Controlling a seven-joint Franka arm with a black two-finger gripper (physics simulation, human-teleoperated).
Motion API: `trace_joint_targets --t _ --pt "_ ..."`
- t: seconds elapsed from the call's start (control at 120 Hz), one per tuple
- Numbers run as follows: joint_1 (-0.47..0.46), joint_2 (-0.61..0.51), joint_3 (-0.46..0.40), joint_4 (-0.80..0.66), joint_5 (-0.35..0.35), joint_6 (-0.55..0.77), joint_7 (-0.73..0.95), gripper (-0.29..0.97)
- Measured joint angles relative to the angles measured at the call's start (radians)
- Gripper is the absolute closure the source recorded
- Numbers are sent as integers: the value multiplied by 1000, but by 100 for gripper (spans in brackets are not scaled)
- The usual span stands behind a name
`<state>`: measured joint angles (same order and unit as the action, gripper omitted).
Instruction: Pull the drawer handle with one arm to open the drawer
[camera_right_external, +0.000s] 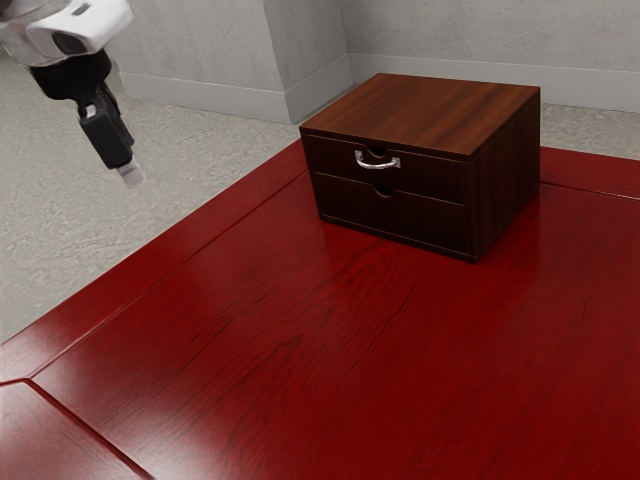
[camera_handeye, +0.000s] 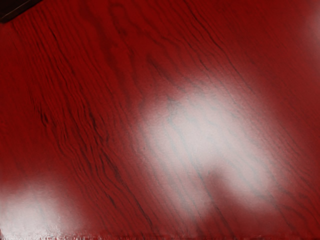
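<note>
Dark brown wooden two-drawer cabinet (camera_right_external: 430, 150): on glossy red wooden table (camera_right_external: 300, 350), toward the exterior view's right. Curved silver metal handle (camera_right_external: 377, 160): upper drawer front, flush. Black two-finger gripper (camera_right_external: 128, 172): aloft, well apart; open or closed, cannot tell.

A single robot arm (camera_right_external: 22, 38) enters at the top corner on the exterior view's left, with just its last section in frame. The wrist (camera_right_external: 85, 25) is a rounded white housing with a dark round port on its face. Below it hangs the black gripper (camera_right_external: 129, 173), slanting downward and toward the exterior view's right and ending in a small pale tip. The gripper hangs in the air, high up at the far left of the scene, and appears to touch nothing. Seen side-on, its opening cannot be judged.
</note>
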<state>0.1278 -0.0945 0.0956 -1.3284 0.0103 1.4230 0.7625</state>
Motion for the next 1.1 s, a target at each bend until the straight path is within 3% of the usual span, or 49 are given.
trace_joint_targets --t 0.2,0.358,0.592,0.75,0.883,0.983,1.1 --pt "25 66 -8 -6 35 0 43 0" --pt "-47 39 -9 -29 110 -15 76 0" --pt "-178 155 -8 -33 99 50 421 0" --pt "-29 313 -38 90 64 128 672 0" --pt "-11 399 -38 154 19 186 829 0" --pt "-1 513 -42 291 6 215 917 1" --pt "8 601 -45 400 -15 261 998 15"
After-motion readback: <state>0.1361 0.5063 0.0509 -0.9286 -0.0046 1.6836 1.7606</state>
